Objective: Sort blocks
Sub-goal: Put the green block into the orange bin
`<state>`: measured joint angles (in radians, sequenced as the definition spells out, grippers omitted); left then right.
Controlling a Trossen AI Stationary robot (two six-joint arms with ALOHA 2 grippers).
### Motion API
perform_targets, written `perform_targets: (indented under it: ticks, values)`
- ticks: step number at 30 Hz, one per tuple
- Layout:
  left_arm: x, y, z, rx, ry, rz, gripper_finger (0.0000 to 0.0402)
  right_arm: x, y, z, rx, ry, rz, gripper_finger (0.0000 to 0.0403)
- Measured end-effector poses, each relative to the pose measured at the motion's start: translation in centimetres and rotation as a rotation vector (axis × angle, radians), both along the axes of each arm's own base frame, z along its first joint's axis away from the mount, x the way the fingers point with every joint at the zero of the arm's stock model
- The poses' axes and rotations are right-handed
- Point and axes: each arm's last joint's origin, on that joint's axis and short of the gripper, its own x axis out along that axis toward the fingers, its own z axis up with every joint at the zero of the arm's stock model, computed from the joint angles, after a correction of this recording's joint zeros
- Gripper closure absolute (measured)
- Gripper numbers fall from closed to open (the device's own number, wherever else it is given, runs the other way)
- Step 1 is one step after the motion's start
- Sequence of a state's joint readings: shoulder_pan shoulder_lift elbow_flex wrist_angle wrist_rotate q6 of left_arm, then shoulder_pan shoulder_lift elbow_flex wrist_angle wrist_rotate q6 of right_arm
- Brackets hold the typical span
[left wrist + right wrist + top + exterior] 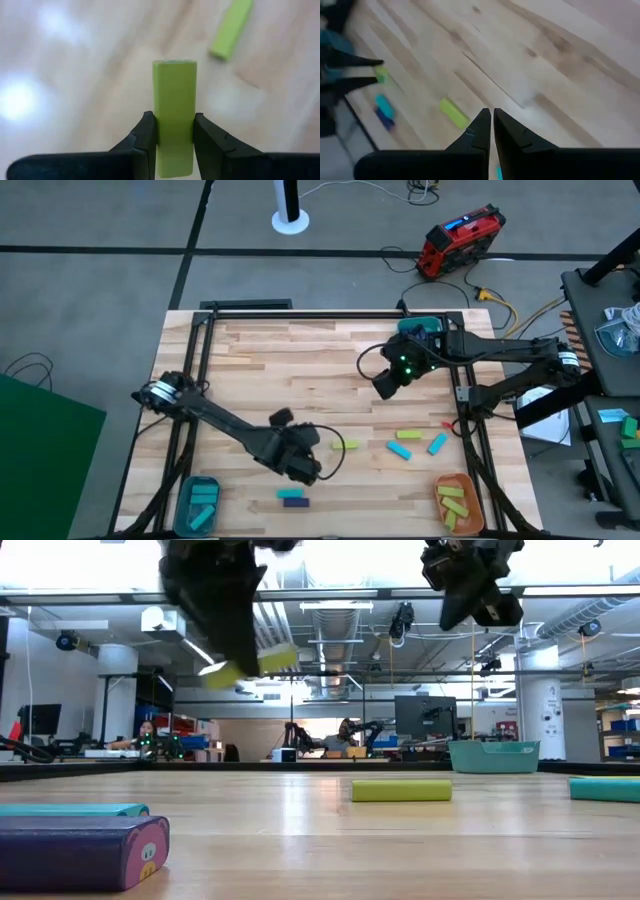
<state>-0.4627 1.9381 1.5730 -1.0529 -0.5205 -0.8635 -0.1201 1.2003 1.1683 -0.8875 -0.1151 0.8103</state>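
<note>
Left pincer (175, 137) grips a yellow-green block (174, 100) by its long flat sides near one end, lifted clear of the tabletop (300, 370) at the near-left. Right pincer (492, 125) hangs empty over the far-right area, fingers closed to a sliver. Teal bowl (197, 502) at the near-left corner holds cyan blocks; orange bowl (460, 500) at the near-right holds yellow-green ones. Loose: a green block (351, 444), a cluster (410, 442) of cyan and green bars toward the right, and a purple block (293, 501) touching a cyan one near the front edge. Judgement: blocks look rigid, light and smooth-faced; pinch across the narrow width at mid-length to avoid swivel. Hard to make out: the left fingertips from above, hidden under the wrist; bowl counts.
</note>
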Motion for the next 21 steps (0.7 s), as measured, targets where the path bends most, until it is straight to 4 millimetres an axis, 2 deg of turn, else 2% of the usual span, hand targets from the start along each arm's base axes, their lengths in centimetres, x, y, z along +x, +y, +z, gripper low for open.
perform_targets:
  ticks: [4, 12, 17, 21]
  values:
    - [-0.4, 2.1, 2.6, 0.185, -0.037, -0.091, 0.0329, 1.1, 0.4, 0.8, 0.015, -0.133, -0.019, 0.0389]
    - [-0.4, 6.7, 6.1, 0.301, -0.083, -0.198, 0.0329, 3.0, 1.1, 2.8, -0.024, -0.412, -0.063, 0.0378]
    - [0.2, 8.5, 8.0, 0.343, -0.154, -0.265, 0.0329, 3.7, 1.2, 2.5, -0.018, -0.424, -0.078, 0.0328]
    - [0.6, 9.6, 8.6, 0.274, -0.178, -0.320, 0.0329, 4.6, 1.2, 2.0, -0.015, -0.418, -0.079, 0.0275]
